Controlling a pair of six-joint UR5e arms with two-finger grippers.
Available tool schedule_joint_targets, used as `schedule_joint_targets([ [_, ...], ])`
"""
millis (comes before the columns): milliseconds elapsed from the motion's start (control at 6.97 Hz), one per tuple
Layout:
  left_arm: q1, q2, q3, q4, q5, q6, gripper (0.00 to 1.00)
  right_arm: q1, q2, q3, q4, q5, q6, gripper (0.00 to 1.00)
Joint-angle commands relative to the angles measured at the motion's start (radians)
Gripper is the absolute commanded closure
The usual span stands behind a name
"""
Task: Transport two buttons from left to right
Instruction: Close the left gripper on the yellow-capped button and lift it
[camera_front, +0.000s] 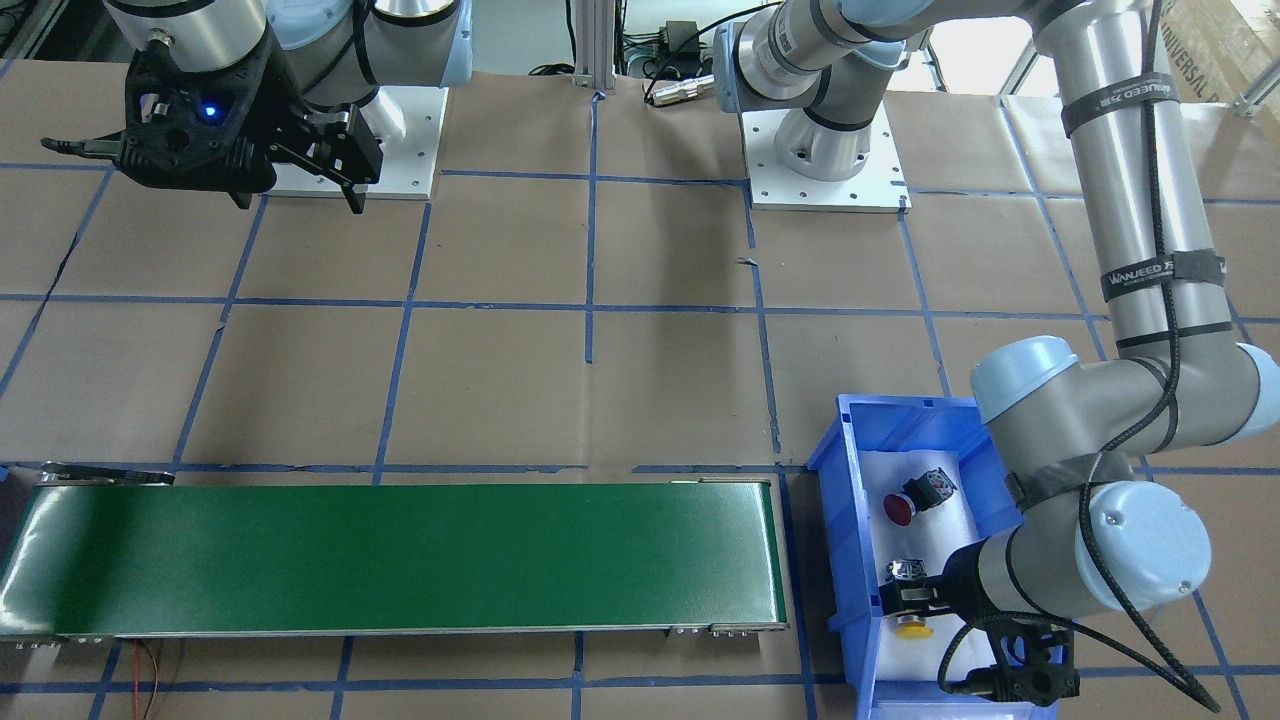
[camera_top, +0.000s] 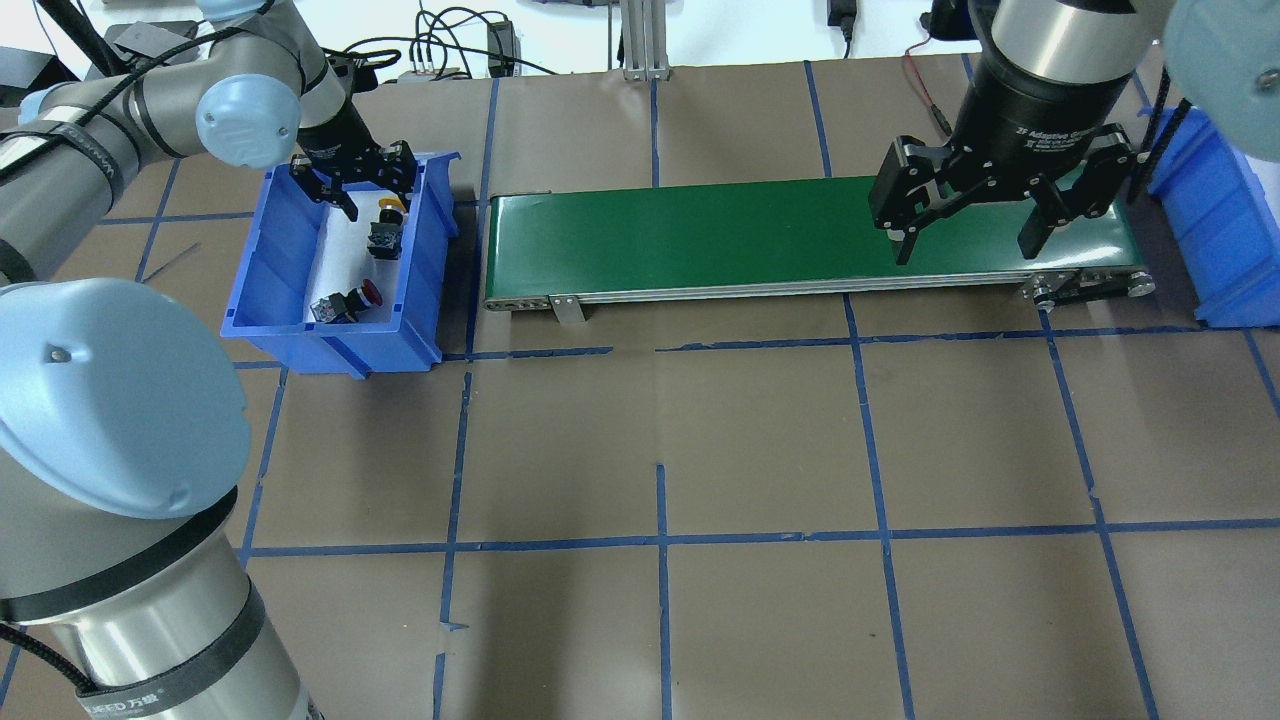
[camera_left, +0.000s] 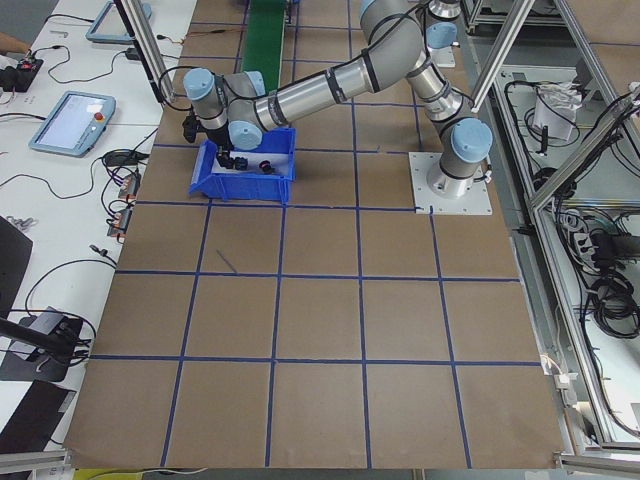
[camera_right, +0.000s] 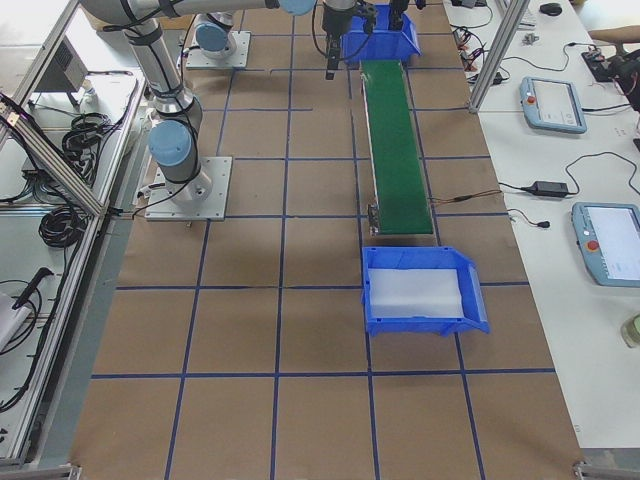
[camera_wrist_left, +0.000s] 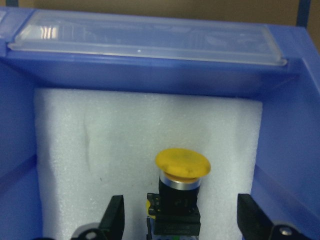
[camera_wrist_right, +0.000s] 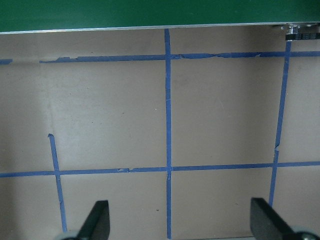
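The yellow-capped button (camera_wrist_left: 182, 165) lies on white foam in the left blue bin (camera_top: 250, 250), near its far end. It also shows in the front view (camera_front: 912, 628) and the overhead view (camera_top: 391, 207). My left gripper (camera_wrist_left: 182, 220) is open and low inside the bin, one finger on each side of the yellow button's black body without closing on it; it also shows in the overhead view (camera_top: 378, 195) and the front view (camera_front: 915, 600). The red-capped button (camera_top: 360, 296) lies at the bin's near end (camera_front: 900, 508). My right gripper (camera_top: 968, 250) is open and empty, held high beside the belt's right end (camera_front: 300, 200).
A green conveyor belt (camera_top: 750, 235) runs between the left bin and a second blue bin (camera_right: 420, 290) with white foam on the right. The bin's walls (camera_wrist_left: 150, 70) stand close around my left gripper. The right wrist view shows brown paper with blue tape lines (camera_wrist_right: 167, 125).
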Motion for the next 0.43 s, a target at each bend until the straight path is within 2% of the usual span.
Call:
schedule_joint_targets([
  [0, 0.002, -0.002, 0.000, 0.000, 0.000, 0.000, 0.22, 0.000, 0.001, 0.000, -0.007, -0.001, 0.033, 0.00],
  [143, 0.002, -0.003, 0.000, 0.000, 0.000, 0.002, 0.34, 0.000, 0.001, 0.000, -0.007, -0.003, 0.034, 0.00],
  [287, 0.002, -0.005, -0.002, 0.000, 0.001, 0.002, 0.36, 0.000, 0.001, 0.000, -0.007, -0.003, 0.032, 0.00],
])
